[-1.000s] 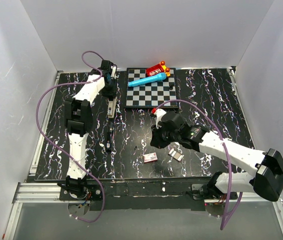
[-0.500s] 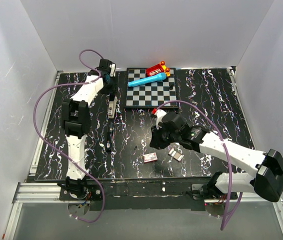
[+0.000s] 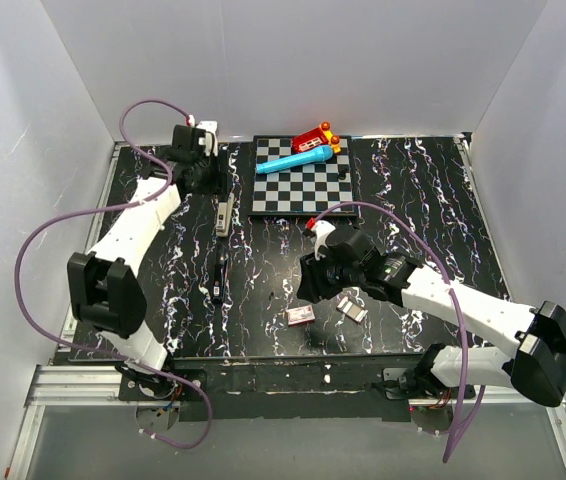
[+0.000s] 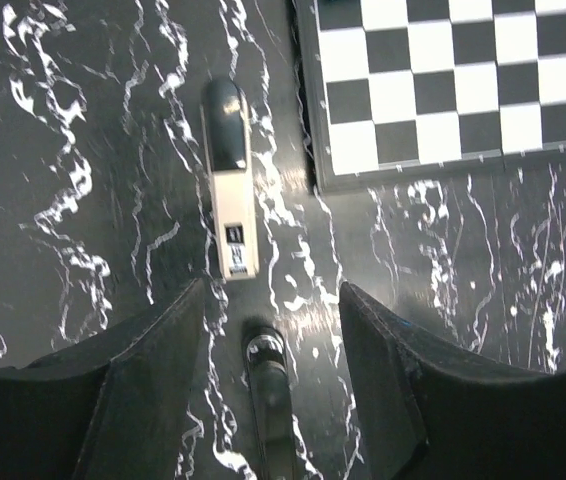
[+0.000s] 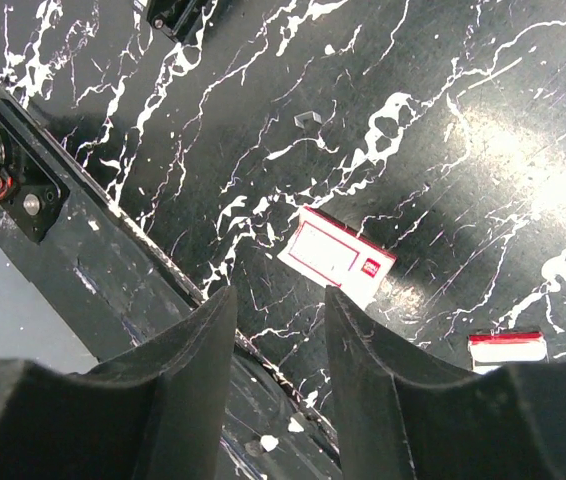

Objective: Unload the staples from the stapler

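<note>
Where the left gripper (image 4: 273, 292) hangs at the far left, fingers apart and empty, the stapler (image 4: 229, 200) lies flat just beyond its fingertips, immediately left of the checkerboard (image 4: 443, 80). Right gripper (image 5: 280, 298): fingers apart, holding nothing, above a white-and-red box (image 5: 335, 255) at the near side.

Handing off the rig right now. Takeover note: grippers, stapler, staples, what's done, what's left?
Left gripper: fingers open, empty, hovering just short of the stapler.
Right gripper: fingers open, empty, by the white-and-red box.
Stapler: flat and closed on the table beside the checkerboard, nothing touching it.
Staples: none I can make out for sure; another small box on the table, right of the box.
Done: nothing I can confirm.
Left: cannot tell whether the stapler is empty; open and check.
</note>
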### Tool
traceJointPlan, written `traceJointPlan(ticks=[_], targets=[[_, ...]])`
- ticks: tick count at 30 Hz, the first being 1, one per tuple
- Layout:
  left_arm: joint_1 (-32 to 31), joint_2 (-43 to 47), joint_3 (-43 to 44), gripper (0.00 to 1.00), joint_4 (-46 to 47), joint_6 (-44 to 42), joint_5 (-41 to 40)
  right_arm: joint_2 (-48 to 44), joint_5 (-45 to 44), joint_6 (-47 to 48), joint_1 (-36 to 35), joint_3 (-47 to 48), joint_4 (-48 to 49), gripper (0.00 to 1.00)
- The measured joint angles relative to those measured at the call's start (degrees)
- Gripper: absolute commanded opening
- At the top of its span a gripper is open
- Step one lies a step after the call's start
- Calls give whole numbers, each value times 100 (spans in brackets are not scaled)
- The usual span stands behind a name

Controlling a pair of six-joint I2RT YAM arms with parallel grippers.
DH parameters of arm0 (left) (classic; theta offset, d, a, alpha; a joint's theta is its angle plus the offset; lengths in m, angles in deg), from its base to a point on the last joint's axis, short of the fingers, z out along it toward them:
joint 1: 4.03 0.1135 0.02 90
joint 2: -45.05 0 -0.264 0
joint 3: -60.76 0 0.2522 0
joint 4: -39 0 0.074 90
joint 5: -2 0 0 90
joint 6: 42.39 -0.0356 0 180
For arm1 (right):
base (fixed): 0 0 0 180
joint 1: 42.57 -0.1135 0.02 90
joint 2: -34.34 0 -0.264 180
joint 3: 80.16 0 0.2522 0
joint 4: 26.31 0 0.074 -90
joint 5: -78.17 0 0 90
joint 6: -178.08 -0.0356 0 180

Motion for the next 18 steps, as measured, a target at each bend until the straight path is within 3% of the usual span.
traceJointPlan(ticks=[6, 18], targets=[[-400, 780, -949, 61, 24, 173, -282, -15, -17, -74, 0, 0, -122, 49], [-385, 1537, -2688, 60, 94, 669, -426, -225, -79, -98, 0, 0, -431, 51]])
